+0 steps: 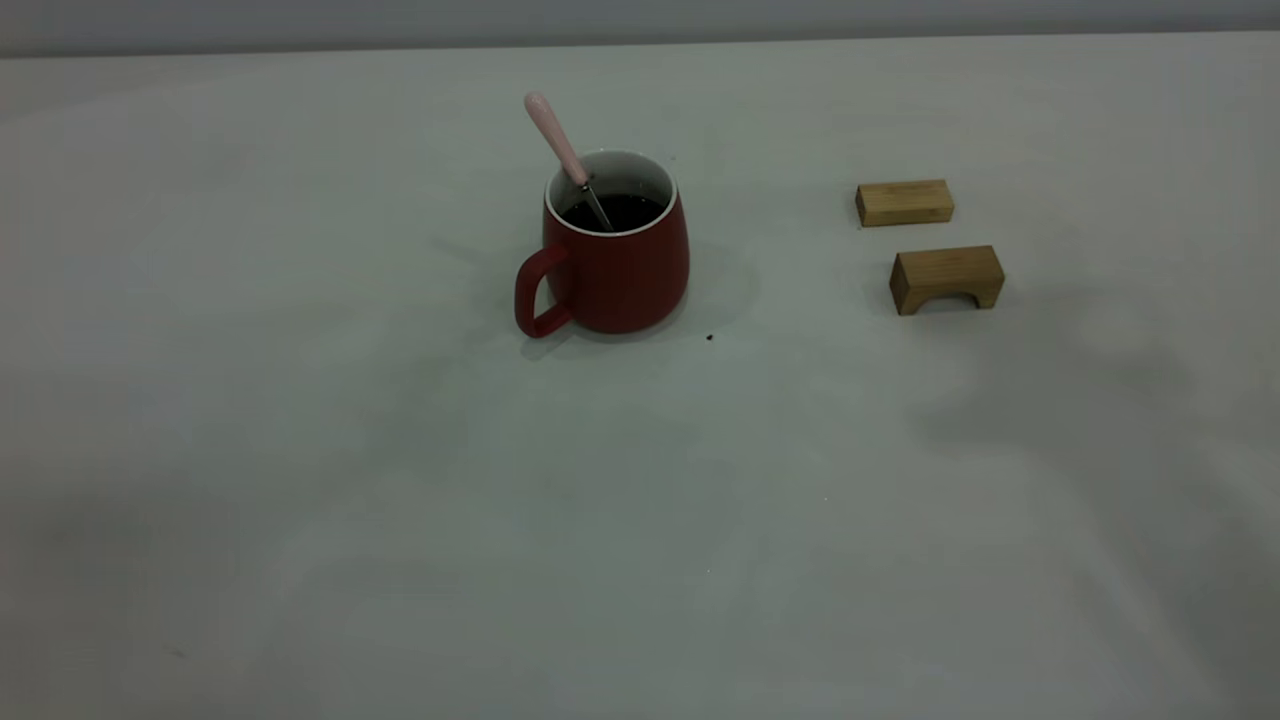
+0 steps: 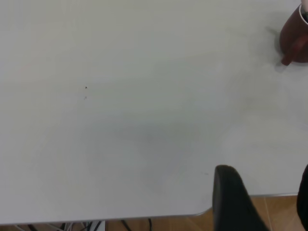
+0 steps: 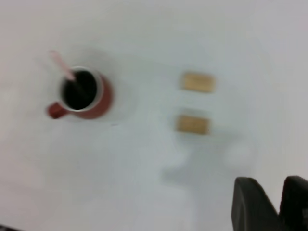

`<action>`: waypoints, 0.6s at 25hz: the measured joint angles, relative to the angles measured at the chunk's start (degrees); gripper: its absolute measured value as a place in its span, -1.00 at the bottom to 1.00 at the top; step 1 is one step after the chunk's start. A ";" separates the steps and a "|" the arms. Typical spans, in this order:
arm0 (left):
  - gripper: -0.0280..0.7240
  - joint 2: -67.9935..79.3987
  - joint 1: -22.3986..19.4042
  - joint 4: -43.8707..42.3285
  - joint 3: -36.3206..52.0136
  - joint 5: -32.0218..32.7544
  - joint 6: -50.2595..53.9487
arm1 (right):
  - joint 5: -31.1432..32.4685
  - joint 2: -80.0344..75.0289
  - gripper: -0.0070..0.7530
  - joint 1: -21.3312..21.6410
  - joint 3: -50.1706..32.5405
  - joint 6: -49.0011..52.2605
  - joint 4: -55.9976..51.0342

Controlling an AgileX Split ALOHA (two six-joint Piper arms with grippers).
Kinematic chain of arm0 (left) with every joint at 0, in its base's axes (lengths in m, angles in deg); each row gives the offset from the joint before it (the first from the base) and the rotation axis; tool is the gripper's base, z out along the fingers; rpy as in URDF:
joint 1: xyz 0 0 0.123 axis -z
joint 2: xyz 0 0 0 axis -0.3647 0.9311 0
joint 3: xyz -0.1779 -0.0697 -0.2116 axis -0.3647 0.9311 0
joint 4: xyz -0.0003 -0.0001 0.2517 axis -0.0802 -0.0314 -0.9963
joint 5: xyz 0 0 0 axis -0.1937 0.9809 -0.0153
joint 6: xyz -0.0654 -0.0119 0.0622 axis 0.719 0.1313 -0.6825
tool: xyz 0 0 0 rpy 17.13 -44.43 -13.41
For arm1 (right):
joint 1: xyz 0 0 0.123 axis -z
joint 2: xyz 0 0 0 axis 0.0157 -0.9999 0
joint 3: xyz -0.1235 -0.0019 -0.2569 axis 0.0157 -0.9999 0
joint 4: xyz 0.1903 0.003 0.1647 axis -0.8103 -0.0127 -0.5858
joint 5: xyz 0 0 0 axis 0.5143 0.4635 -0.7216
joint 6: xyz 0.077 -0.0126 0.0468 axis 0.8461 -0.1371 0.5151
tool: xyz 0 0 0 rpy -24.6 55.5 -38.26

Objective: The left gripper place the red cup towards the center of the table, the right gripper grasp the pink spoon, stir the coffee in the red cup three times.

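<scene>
The red cup (image 1: 620, 270) stands upright near the middle of the table (image 1: 400, 480), its handle toward the front left. Dark coffee (image 1: 615, 210) fills it. The pink spoon (image 1: 555, 135) leans in the cup, bowl sunk in the coffee, pink handle sticking up over the far left rim. Neither gripper shows in the exterior view. In the left wrist view the left gripper (image 2: 267, 178) is open above the table's edge, far from the red cup (image 2: 294, 41). The right gripper (image 3: 274, 185) hangs high, well off from the red cup (image 3: 98, 103) and spoon (image 3: 60, 65), its fingers slightly apart and empty.
Two tan wooden blocks lie to the right of the cup: a flat one (image 1: 904, 202) farther back and an arched one (image 1: 946, 278) nearer the front. A tiny dark speck (image 1: 710, 337) sits by the cup's base. The table's edge (image 2: 144, 219) shows under the left gripper.
</scene>
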 joint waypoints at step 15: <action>0.16 0.00 0.00 0.00 0.00 0.00 0.00 | 0.00 49.73 -0.45 8.33 -39.22 -0.86 3.49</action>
